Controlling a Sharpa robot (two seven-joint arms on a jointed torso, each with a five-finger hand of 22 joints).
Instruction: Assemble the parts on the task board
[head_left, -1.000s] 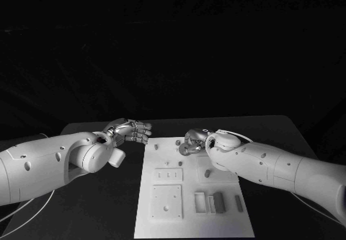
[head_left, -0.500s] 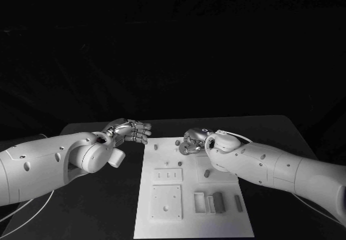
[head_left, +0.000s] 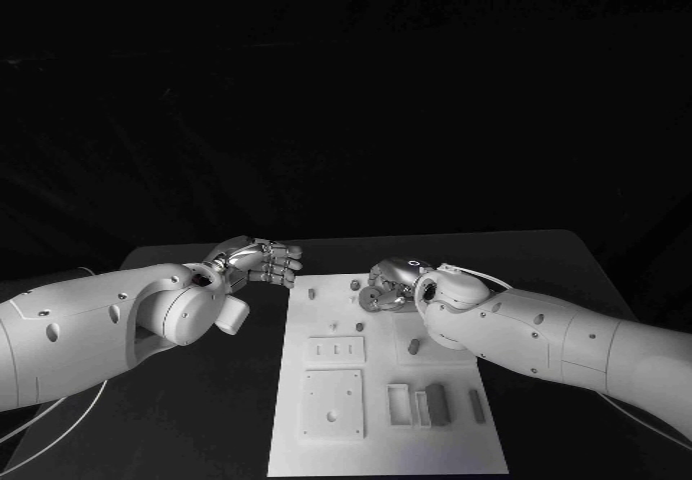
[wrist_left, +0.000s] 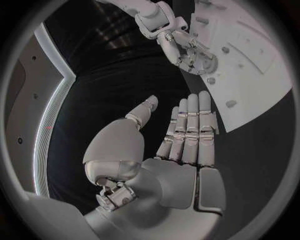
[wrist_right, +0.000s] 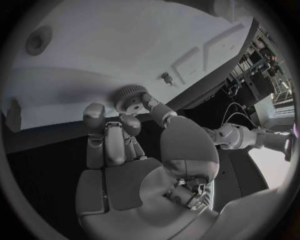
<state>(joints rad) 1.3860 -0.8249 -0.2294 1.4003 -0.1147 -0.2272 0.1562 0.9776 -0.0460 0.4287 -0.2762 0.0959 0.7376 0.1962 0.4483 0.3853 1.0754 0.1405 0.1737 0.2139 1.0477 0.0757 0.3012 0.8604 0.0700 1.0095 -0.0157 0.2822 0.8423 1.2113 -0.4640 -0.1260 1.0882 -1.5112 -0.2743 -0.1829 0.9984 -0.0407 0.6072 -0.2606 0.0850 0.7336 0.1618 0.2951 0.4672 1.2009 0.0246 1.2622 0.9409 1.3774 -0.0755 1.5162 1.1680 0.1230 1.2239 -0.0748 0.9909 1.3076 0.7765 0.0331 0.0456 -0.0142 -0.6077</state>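
Small toothed gear (wrist_right: 130, 98), one of them, pinched at the fingertips of the right hand (wrist_right: 134, 150), hanging just over the task board (head_left: 378, 440) near its far edge, around 12 o'clock on the plate. Same right hand in the head view (head_left: 387, 285), curled over that far end, gear itself visible there as a round disc.

On the board: one square plate (head_left: 333, 402) at about 7 o'clock, one smaller plate with slots (head_left: 338, 351) just beyond it toward centre, and three upright blocks (head_left: 420, 405) side by side at about 5 o'clock, plus one thin bar (head_left: 476, 404) just right of them. A few small pegs (head_left: 414, 346) dotted around the middle and far half, too tiny to count for sure.

Left hand (head_left: 260, 262) parked off the board at roughly 10 o'clock, over the black table (head_left: 216, 400), well apart from the gear. In the left wrist view (wrist_left: 187, 132), fingers straight and side by side, thumb out, holding nothing.
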